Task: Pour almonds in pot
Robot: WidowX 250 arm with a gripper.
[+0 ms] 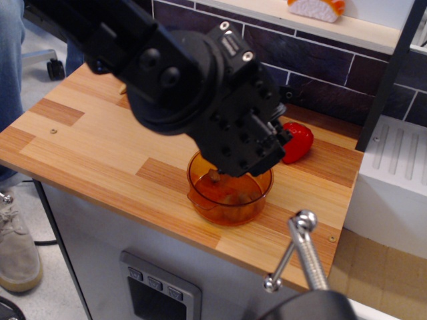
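Observation:
The orange translucent pot (230, 197) stands near the front edge of the wooden counter (87, 140). A few brown almonds (215, 177) lie inside it. My gripper (243, 157) is at the low end of the black arm, directly over the far rim of the pot. The bulky wrist hides its fingers. The clear almond jar is hidden behind the arm, so I cannot see whether it is held.
A red toy fruit (298, 141) lies just behind the pot on the right. A white rack (393, 173) stands off the counter's right end. A metal lever (303, 253) juts up in the foreground. A dark tiled wall and a shelf (347, 27) run behind.

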